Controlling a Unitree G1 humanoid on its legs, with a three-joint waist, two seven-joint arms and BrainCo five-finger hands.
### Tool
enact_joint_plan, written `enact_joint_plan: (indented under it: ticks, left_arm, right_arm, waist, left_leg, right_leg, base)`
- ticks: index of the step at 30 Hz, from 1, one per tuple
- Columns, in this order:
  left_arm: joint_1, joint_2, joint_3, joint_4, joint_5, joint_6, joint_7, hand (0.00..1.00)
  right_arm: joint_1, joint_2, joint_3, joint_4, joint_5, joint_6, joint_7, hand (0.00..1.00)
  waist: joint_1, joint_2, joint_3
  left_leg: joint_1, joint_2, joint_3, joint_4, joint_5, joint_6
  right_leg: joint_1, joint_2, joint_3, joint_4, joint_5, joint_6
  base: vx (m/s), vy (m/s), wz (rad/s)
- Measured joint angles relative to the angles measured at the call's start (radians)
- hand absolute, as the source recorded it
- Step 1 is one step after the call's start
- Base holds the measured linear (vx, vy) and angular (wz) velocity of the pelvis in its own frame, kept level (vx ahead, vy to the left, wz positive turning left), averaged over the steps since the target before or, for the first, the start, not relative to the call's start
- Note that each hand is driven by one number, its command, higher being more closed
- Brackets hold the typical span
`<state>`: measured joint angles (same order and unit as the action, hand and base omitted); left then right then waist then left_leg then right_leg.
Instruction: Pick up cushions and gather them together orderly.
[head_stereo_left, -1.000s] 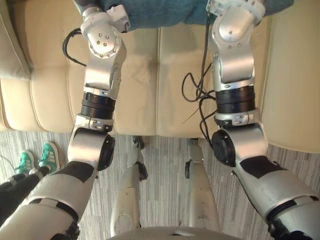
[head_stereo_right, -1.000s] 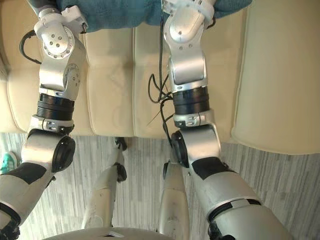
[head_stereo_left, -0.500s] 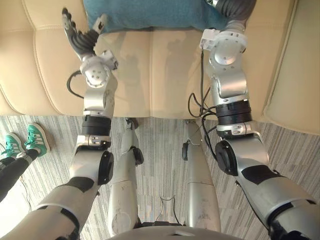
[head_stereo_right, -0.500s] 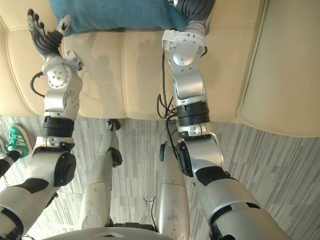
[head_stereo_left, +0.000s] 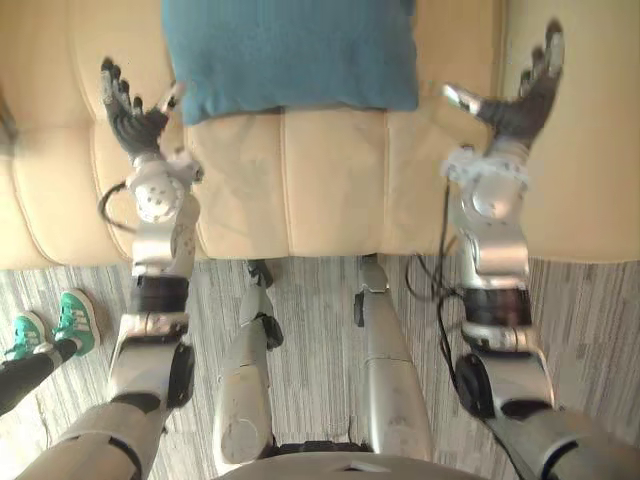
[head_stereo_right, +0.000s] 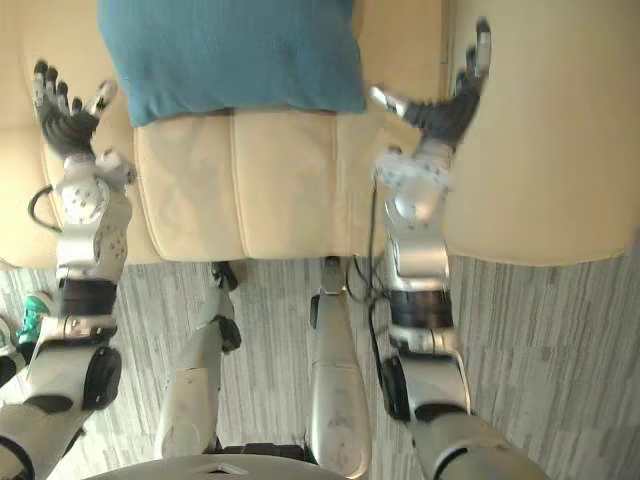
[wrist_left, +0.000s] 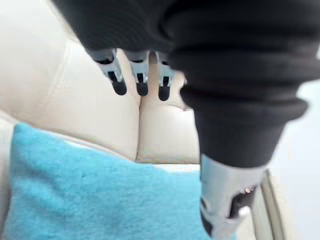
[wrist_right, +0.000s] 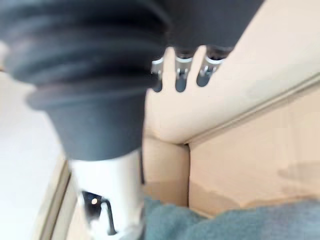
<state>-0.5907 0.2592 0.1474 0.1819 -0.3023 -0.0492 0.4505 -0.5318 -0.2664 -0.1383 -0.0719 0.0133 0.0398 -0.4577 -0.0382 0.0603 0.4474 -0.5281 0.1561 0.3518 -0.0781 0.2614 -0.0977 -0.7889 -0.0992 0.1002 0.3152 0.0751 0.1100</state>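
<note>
Robot hands (head_stereo_left: 130, 118) (head_stereo_left: 515, 105) splayed beside teal cushion (head_stereo_left: 290, 50)

a home living room: a cream leather sofa (head_stereo_left: 330, 190) with a blue cushion (head_stereo_left: 290, 50) on it, on striped grey carpet (head_stereo_left: 320, 300).

the robot's two arms are silver-grey, built of smooth rounded shells. the left arm (head_stereo_left: 158, 255) has a round housing below the wrist dotted with small screw heads, then a band of black ribbed rings and a black disc cap at the elbow. the right arm (head_stereo_left: 492, 250) carries the same black rings and cap. the left hand (head_stereo_left: 133, 122) and right hand (head_stereo_left: 512, 108) have dark palms. seen from the wrists, a dark ribbed cover (wrist_left: 235, 75) wraps each hand's back, and the silver fingers (wrist_left: 115, 74) end in dark tips.
</note>
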Motion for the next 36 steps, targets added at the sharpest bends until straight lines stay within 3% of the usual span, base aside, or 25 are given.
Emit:
enact_joint_plan:
  ticks: [4,6,7,10,13,19,22,28,32,34,35,36]
  left_arm:
    - [0.248,-0.017,0.020,-0.014,0.034,-0.004,-0.086,0.00]
    - [0.396,-0.086,0.054,-0.005,0.040,-0.001,-0.131,0.00]
    - [0.485,-0.136,0.078,0.041,0.039,-0.001,-0.159,0.00]
    - [0.627,-0.206,0.102,0.198,0.028,0.007,-0.209,0.00]
    - [0.700,-0.268,0.147,0.397,0.033,0.031,-0.254,0.00]
    - [0.734,-0.286,0.206,0.676,0.117,0.052,-0.289,0.00]
    - [0.725,-0.290,0.216,0.732,0.174,0.053,-0.303,0.00]
    - [0.719,-0.292,0.234,0.755,0.223,0.063,-0.309,0.00]
    - [0.715,-0.289,0.242,0.755,0.230,0.065,-0.311,0.00]
    - [0.709,-0.284,0.242,0.752,0.230,0.065,-0.310,0.00]
    - [0.697,-0.277,0.243,0.748,0.230,0.065,-0.310,0.00]
    - [0.697,-0.281,0.243,0.740,0.230,0.066,-0.309,0.00]
  right_arm:
    - [0.267,0.034,-0.006,-0.007,0.001,-0.020,0.083,0.00]
    - [0.410,0.087,0.000,0.001,0.002,-0.033,0.143,0.00]
    - [0.479,0.131,0.002,0.055,0.037,-0.055,0.190,0.00]
    - [0.593,0.192,0.023,0.249,0.110,-0.064,0.276,0.00]
    - [0.669,0.235,0.022,0.446,0.096,-0.057,0.341,0.00]
    - [0.683,0.261,-0.068,0.765,0.039,-0.053,0.349,0.00]
    - [0.679,0.255,-0.153,0.888,0.027,-0.043,0.348,0.00]
    - [0.670,0.254,-0.224,0.953,0.024,-0.034,0.350,0.00]
    - [0.661,0.262,-0.216,0.951,0.023,-0.028,0.350,0.00]
    - [0.651,0.264,-0.196,0.950,0.023,-0.023,0.349,0.00]
    - [0.642,0.269,-0.180,0.935,0.023,-0.022,0.348,0.00]
    - [0.639,0.275,-0.179,0.920,0.023,-0.022,0.349,0.00]
  waist:
    - [0.002,-0.010,-0.005]
    - [0.002,-0.024,-0.012]
    - [0.005,-0.040,-0.036]
    - [0.015,-0.079,-0.132]
    - [0.023,-0.089,-0.232]
    - [0.035,-0.078,-0.344]
    - [0.039,-0.069,-0.361]
    - [0.045,-0.073,-0.374]
    - [0.065,-0.086,-0.363]
    - [0.069,-0.093,-0.360]
    - [0.070,-0.116,-0.347]
    - [0.076,-0.106,-0.346]
  left_leg:
    - [0.103,0.010,-0.016,0.092,-0.080,-0.008]
    - [0.168,0.023,-0.021,0.170,-0.141,-0.012]
    - [0.216,0.033,-0.017,0.205,-0.177,-0.015]
    - [0.302,0.048,0.004,0.213,-0.231,-0.028]
    - [0.369,0.048,0.014,0.181,-0.243,-0.028]
    - [0.494,0.037,0.032,0.090,-0.228,-0.041]
    - [0.542,0.033,0.032,0.066,-0.228,-0.043]
    - [0.592,0.027,0.036,0.055,-0.231,-0.047]
    - [0.607,0.027,0.092,0.074,-0.249,-0.058]
    - [0.576,0.034,0.110,0.126,-0.272,-0.051]
    - [0.537,0.035,0.106,0.196,-0.311,-0.032]
    - [0.510,0.037,0.067,0.225,-0.331,-0.016]
  right_leg:
    - [0.131,-0.001,-0.008,0.036,-0.055,0.000]
    - [0.226,0.001,-0.009,0.042,-0.077,0.001]
    - [0.287,0.005,-0.008,0.037,-0.092,0.001]
    - [0.390,0.018,-0.004,-0.021,-0.108,-0.007]
    - [0.479,0.016,-0.016,-0.112,-0.087,-0.013]
    - [0.626,0.014,-0.025,-0.261,-0.029,0.001]
    - [0.682,0.014,-0.029,-0.290,-0.025,0.003]
    - [0.722,0.012,-0.027,-0.295,-0.025,0.003]
    - [0.705,0.016,0.024,-0.285,-0.010,-0.004]
    - [0.682,0.017,0.034,-0.280,-0.005,-0.019]
    - [0.666,0.014,0.043,-0.278,-0.004,-0.054]
    - [0.658,0.015,0.001,-0.301,-0.030,-0.164]
  base:
    - [0.10,-0.084,0.02]
    - [0.14,-0.053,-0.15]
    - [0.13,0.002,-0.26]
    - [0.11,0.020,-0.22]
    - [0.13,0.052,-0.11]
    - [0.10,0.021,-0.07]
    - [0.08,0.012,0.00]
    - [0.00,0.005,-0.02]
    - [-0.07,0.004,-0.33]
    - [-0.10,-0.005,-0.39]
    - [-0.15,-0.001,-0.36]
    - [-0.18,0.027,-0.57]
